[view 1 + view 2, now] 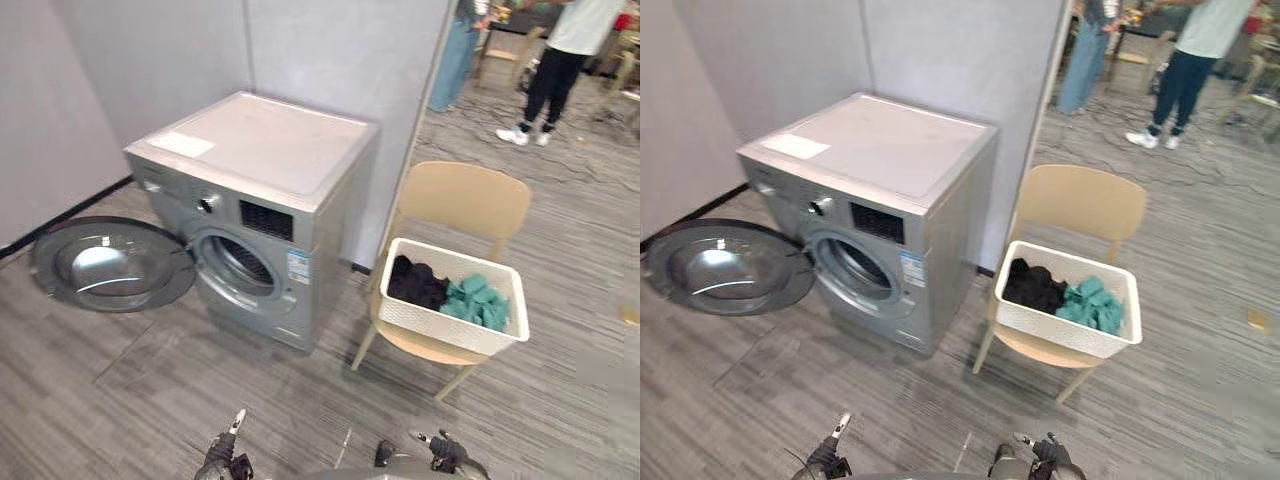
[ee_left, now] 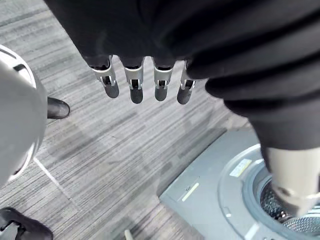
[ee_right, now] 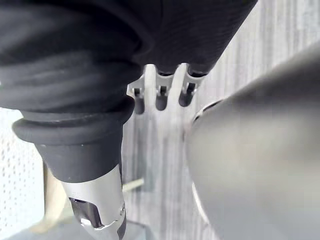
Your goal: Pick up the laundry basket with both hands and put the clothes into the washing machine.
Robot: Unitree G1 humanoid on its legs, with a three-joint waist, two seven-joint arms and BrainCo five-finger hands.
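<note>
Left eye view: what's biggest?
— The washing machine [image 1: 255,170], its round door [image 1: 110,265] swung wide open to my left.
— And the laundry basket [image 1: 450,325]?
— On the seat of the chair [image 1: 465,195] just right of the machine, covering most of the seat. Black clothes [image 1: 415,283] lie at the basket's left end, teal clothes [image 1: 480,302] at its right end.
— Your hands?
— My left hand [image 2: 136,85] hangs above the floor [image 1: 200,400], fingers straight, empty. My right hand [image 3: 161,96] too: fingers loose, holding nothing.
</note>
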